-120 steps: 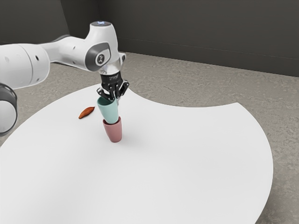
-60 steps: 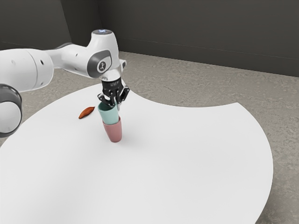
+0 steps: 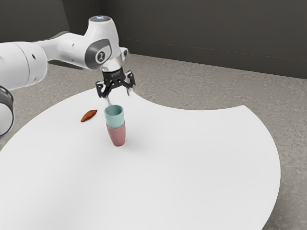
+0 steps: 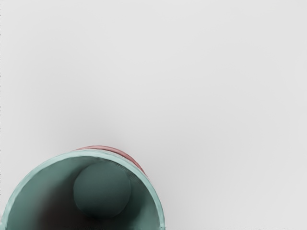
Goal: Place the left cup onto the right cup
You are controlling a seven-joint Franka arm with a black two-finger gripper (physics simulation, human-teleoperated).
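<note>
A teal cup (image 3: 114, 115) sits upright, nested in a pink cup (image 3: 116, 135) on the white round table (image 3: 192, 163). My gripper (image 3: 115, 93) hangs a little above the teal cup's rim with its fingers spread open and nothing between them. In the wrist view I look straight down into the teal cup (image 4: 91, 191), and a sliver of the pink cup's rim (image 4: 125, 155) shows behind it.
A small orange-brown object (image 3: 88, 116) lies on the table toward the exterior view's left of the cups. The table's edge curves just behind the gripper, with grey floor (image 3: 216, 86) beyond it.
My fingers have opened and let go of the teal cup. The hand has risen clear of its rim, and the cup has settled deeper into the pink cup.
</note>
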